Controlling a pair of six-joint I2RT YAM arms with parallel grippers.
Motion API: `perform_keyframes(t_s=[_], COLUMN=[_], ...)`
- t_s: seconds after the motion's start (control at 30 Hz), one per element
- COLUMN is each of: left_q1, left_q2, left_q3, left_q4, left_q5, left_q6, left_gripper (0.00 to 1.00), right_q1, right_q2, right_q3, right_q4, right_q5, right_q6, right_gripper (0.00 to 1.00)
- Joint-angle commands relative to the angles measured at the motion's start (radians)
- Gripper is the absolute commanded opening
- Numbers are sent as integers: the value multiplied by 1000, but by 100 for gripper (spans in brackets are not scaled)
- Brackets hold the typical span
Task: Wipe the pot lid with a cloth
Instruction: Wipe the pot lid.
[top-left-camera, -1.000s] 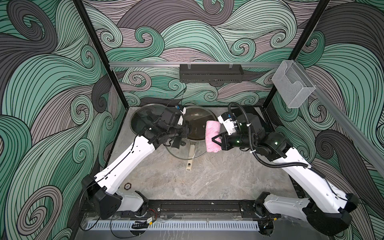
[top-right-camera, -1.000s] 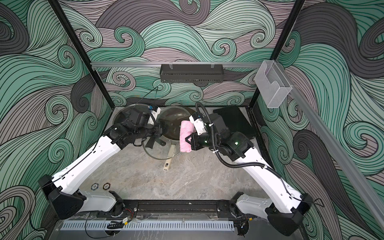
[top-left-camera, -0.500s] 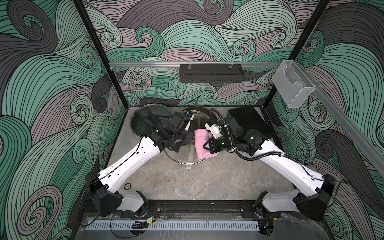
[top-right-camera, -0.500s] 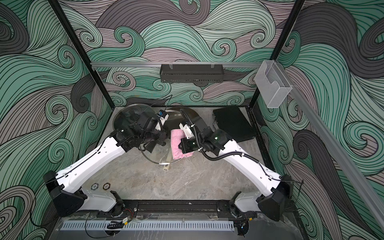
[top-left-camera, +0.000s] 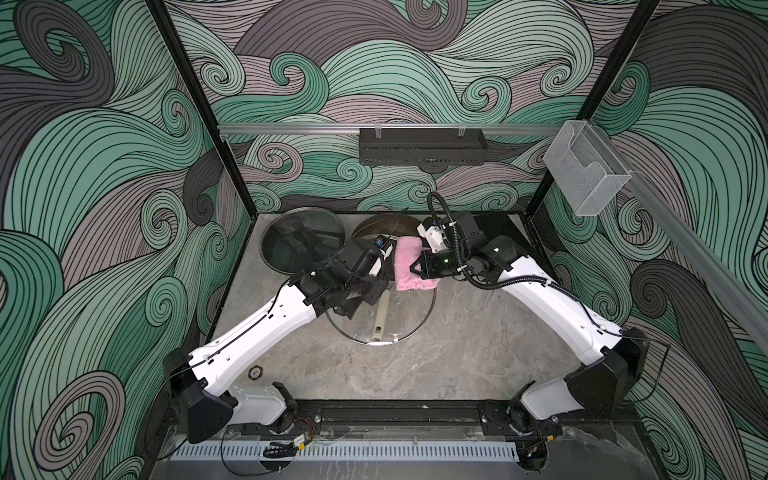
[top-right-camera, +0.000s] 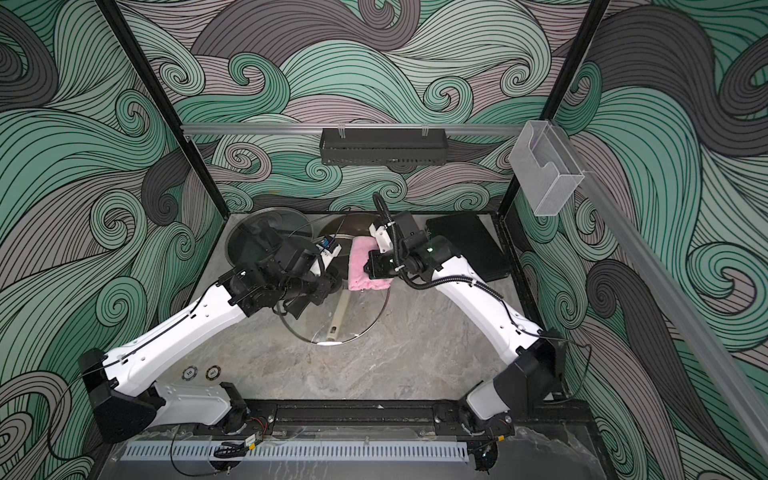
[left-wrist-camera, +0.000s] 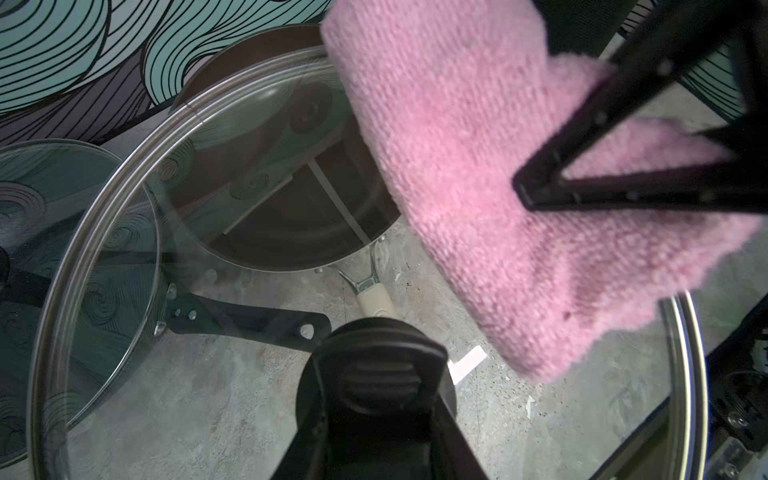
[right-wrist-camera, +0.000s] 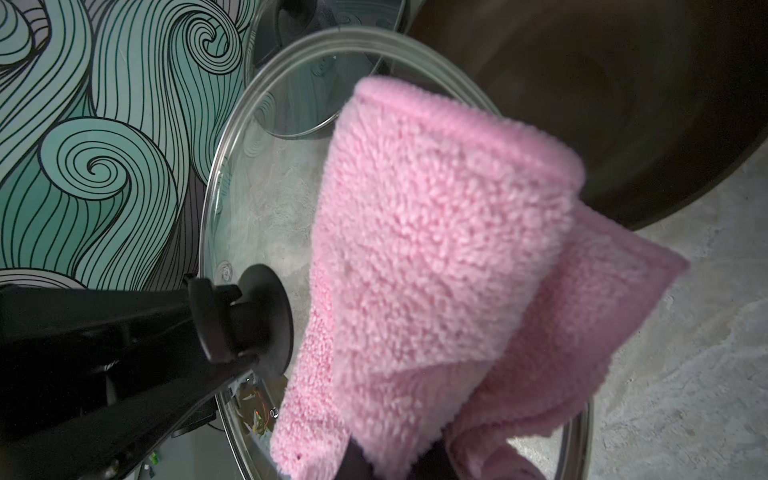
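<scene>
The left gripper (top-left-camera: 370, 291) is clenched on the black knob (left-wrist-camera: 376, 374) of the glass lid (top-left-camera: 405, 324) and appears to hold it up off the table (top-left-camera: 457, 357), over the cream handle (top-left-camera: 380, 316) of the brown pan (top-left-camera: 384, 226). Just to the right of that knob, on the side toward the right arm, the pink cloth (top-left-camera: 409, 264) lies against the glass. Its long axis runs away from the robot, from near the knob out past the far rim. The right gripper (top-left-camera: 417, 268) is clamped on the cloth's right edge. The bare glass lies on the near side of the cloth, so the next stroke is likely a pull toward the robot – the right arm's job, with the left only steadying the lid.
</scene>
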Motion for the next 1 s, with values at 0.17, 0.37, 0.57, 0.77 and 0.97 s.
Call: perform_keyframes(t_s=[0.17,0.37,0.57,0.77,0.97], left_q1=[-23,-23,-23,-23,-21], left_q2=[-80,-71,-64,-33,11], left_q3=[70,72,76,82,126], left_q4=[183,197,181,156,137], left_q5=[121,119,62,-33,-118], left_q6=[8,5,11,-18,-54], left_gripper=[0,0,0,0,0], right_q1=[-1,47,25,-31,-47], right_q2=[194,291,272,164,28], right_q3=[179,268,242,173,43], right_q4=[26,1,-7,-8,-8], right_q5=[-126,-143,-93,-77,-58], right_q6=[-47,-59,-44,-21,2], right_gripper=[0,0,0,0,0])
